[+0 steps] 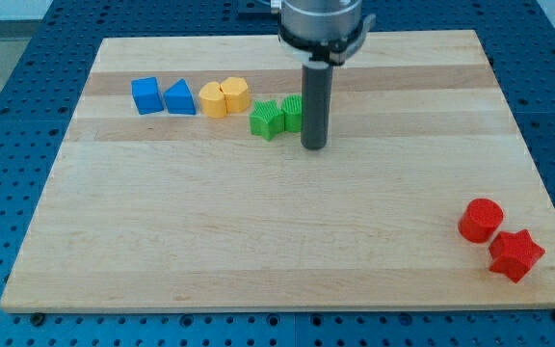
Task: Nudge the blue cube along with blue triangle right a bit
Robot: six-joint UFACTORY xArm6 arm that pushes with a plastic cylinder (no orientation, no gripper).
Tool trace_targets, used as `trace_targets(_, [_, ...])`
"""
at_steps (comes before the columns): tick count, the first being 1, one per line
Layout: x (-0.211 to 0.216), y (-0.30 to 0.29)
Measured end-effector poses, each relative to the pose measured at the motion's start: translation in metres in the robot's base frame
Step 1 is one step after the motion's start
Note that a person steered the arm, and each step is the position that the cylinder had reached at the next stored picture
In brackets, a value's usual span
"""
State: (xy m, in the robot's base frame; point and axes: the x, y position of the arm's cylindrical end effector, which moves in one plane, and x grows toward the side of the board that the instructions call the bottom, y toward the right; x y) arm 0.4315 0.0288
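Note:
The blue cube (pixel 145 95) sits near the board's upper left. The blue triangle (pixel 180 98) touches its right side. My tip (pixel 314 146) rests on the board just right of the green blocks, well to the right of both blue blocks and slightly lower in the view. The rod rises straight up to the arm's head at the view's top.
Two yellow blocks (pixel 225 96) stand right of the blue triangle. A green star (pixel 267 120) and a green block (pixel 292 112) lie between them and my tip. A red cylinder (pixel 480 220) and red star (pixel 515 254) sit at lower right. The wooden board (pixel 277 251) ends at blue pegboard.

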Motion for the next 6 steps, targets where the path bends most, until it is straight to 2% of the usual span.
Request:
trace_targets(1, [0.033,-0.006])
trace_targets(3, [0.038,-0.069])
trace_targets(6, [0.038,-0.221])
